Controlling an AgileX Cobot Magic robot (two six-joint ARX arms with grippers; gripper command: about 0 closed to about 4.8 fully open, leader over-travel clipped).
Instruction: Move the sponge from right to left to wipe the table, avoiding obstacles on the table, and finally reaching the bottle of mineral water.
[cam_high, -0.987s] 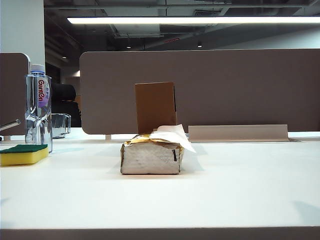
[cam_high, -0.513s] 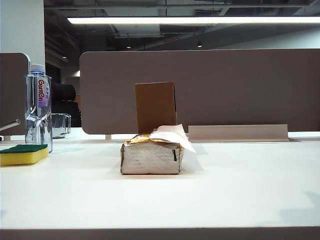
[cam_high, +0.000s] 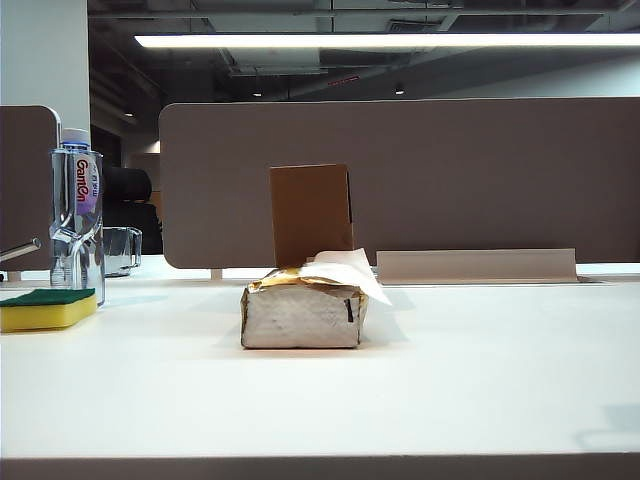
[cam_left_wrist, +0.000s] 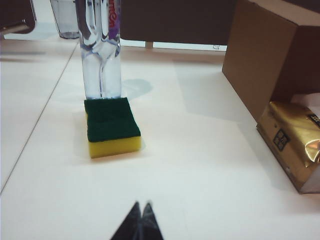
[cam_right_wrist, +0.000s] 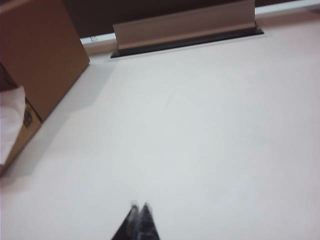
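The left gripper (cam_left_wrist: 141, 206) and right gripper (cam_right_wrist: 139, 206) are seen fully closed, empty, held above the table (cam_high: 450, 370). The sponge (cam_left_wrist: 111, 126) is found right by the bottle of mineral water (cam_left_wrist: 101, 50); whether they touch can't be told.

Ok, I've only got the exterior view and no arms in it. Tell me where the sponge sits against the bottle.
Observer: In the left wrist view the sponge lies on the table, its far end right at the foot of the bottle. I can't tell if they touch.
Operator: Give me the left gripper.
Observer: The left gripper is shut and empty, hanging well short of the sponge.
Operator: Now the right one.
Observer: The right gripper is shut and empty too, over bare table beside the cardboard box and tissue pack.
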